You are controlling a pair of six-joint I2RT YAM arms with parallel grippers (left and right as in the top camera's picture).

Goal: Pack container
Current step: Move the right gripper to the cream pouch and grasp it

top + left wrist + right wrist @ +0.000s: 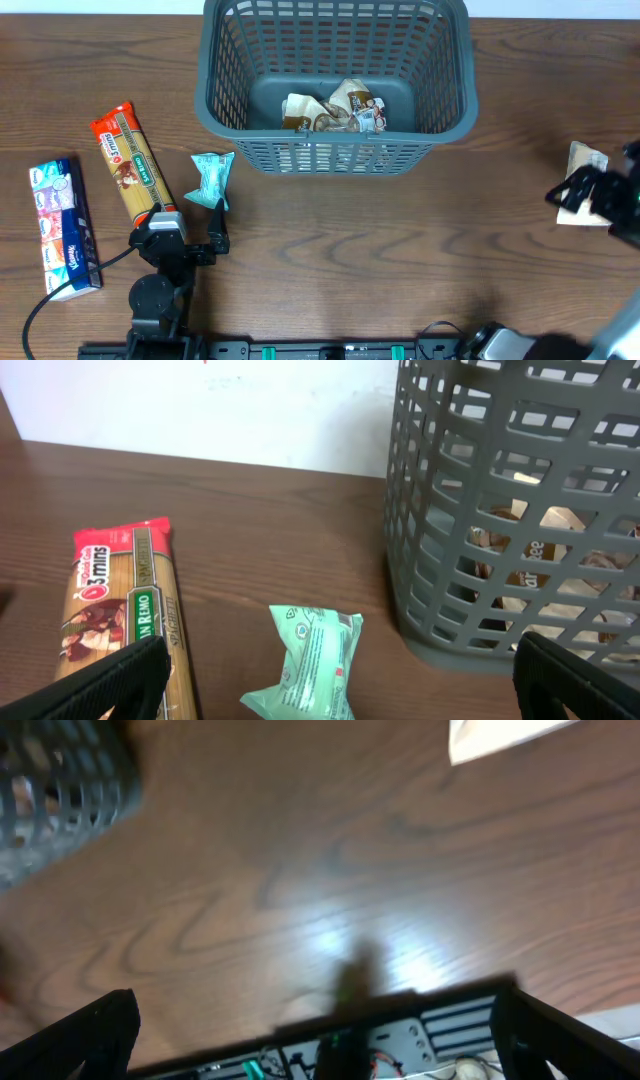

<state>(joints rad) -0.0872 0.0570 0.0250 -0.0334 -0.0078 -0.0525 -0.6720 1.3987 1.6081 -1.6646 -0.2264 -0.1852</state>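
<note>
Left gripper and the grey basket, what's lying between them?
A small teal packet, nearer the left gripper than the basket; the left wrist view shows it best.

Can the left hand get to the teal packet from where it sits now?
Probably yes. The left hand is open and pointed at the teal packet, with only bare table between. The spaghetti pack lies apart on one side, the container on the other; neither blocks the way.

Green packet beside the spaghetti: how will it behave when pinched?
The green packet looks crumpled and puffy, so probably light and soft, deforming when squeezed. Its film wrapper may be slippery. Lying flat, it seems unlikely to roll.
</note>
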